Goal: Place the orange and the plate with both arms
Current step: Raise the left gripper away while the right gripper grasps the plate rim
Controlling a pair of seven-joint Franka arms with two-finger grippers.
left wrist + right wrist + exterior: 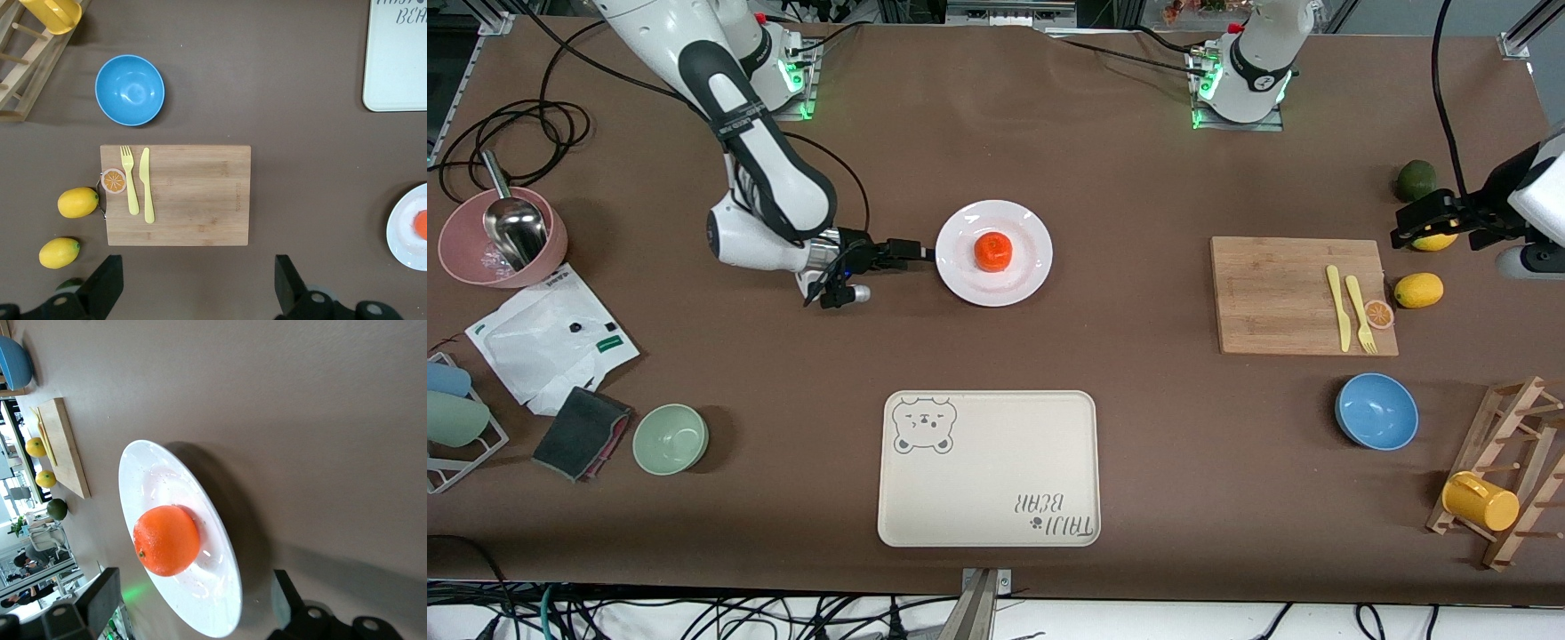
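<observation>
The orange (pixel 992 251) sits in the middle of the round white plate (pixel 1023 276), which lies at the table's centre. My right gripper (pixel 922 252) is low and open at the plate's rim on the side toward the right arm's end. In the right wrist view the plate (pixel 167 480) and the orange (pixel 167 540) fill the middle, and the plate's near rim lies between the spread fingers of the right gripper (pixel 193 613). My left gripper (pixel 1433 224) is open and empty, held high over the table near the lemons; in the left wrist view it (pixel 197 287) holds nothing.
A beige bear tray (pixel 989 467) lies nearer the camera than the plate. A wooden cutting board (pixel 1294 293) with a yellow knife, fork and orange slice lies toward the left arm's end, beside lemons (pixel 1418 290), a blue bowl (pixel 1376 411) and a mug rack (pixel 1507 484). A green bowl (pixel 671 438) and a pink bowl (pixel 471 258) are at the right arm's end.
</observation>
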